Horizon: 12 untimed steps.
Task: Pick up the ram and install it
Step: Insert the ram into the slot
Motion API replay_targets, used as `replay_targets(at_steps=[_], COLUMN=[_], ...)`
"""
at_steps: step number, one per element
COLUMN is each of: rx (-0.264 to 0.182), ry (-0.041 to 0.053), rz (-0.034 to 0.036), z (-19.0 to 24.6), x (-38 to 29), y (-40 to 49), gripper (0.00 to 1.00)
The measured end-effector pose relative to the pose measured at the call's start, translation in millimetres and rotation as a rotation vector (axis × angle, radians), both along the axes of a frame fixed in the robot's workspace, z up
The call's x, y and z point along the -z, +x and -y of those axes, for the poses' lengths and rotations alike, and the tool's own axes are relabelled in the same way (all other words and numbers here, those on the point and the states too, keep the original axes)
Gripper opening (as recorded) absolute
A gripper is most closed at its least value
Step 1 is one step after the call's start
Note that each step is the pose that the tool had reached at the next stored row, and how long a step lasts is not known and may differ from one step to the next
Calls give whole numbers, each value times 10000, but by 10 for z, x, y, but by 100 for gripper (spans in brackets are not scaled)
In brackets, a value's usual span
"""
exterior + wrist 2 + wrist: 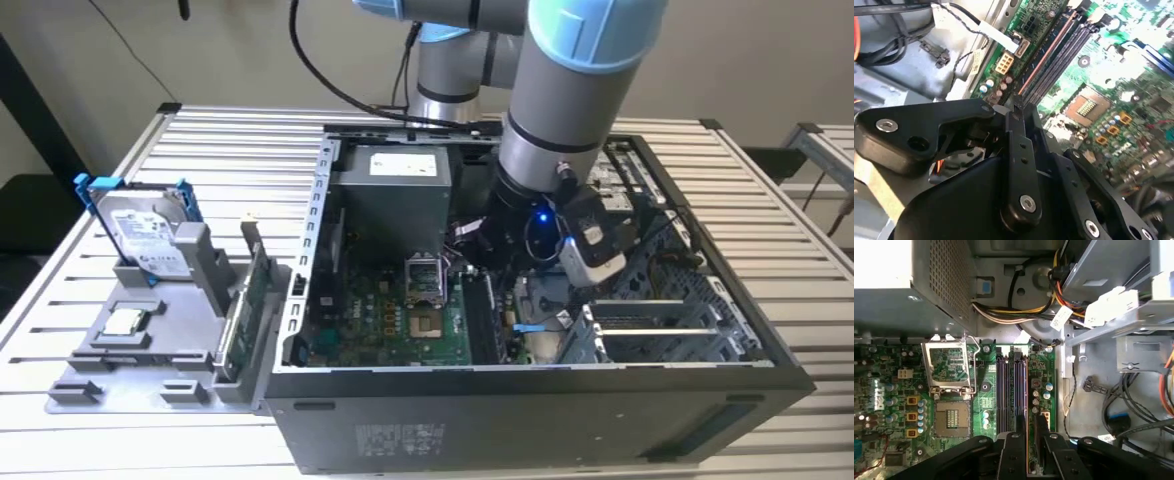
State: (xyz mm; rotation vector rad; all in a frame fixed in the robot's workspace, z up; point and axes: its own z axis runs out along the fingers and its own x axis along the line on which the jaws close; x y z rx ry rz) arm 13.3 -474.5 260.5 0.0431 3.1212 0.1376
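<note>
We're deep inside the open computer case (pixel 561 400), our pincer (pixel 1027 432) part open right over the ram standing in the memory slots (pixel 1011 390) of the green motherboard (pixel 899 405), so pickup looks done and seating isn't finished, the socket (pixel 951 417) lying beyond.

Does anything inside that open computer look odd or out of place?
One thing: the processor socket on the green board is bare, its metal cover flipped open beside it. Nothing looks spilled or broken. The tool sits over the memory slots.
</note>
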Motion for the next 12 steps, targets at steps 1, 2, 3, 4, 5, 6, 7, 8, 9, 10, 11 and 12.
replay_targets(at_steps=[1,2,3,4,5,6,7,8,9,10,11,12], rx=[0,0,-1,-1,0,0,-1,-1,0,-1,0,-1], ry=[-2,-1,12,31,31,32,29,27,25,24,23,22], rz=[-1,-1,-1,1,1,0,0,-1,-1,-1,-1,0], z=[0,0,0,0,0,0,0,0,0,0,0,0], x=[-45,-91,-120,-119,-120,-119,-120,-121,-121,-121,-121,-121], y=[0,0,0,0,0,0,0,0,0,0,0,0], gripper=[22,22,22,22,22,22,22,22,22,22,22,20])
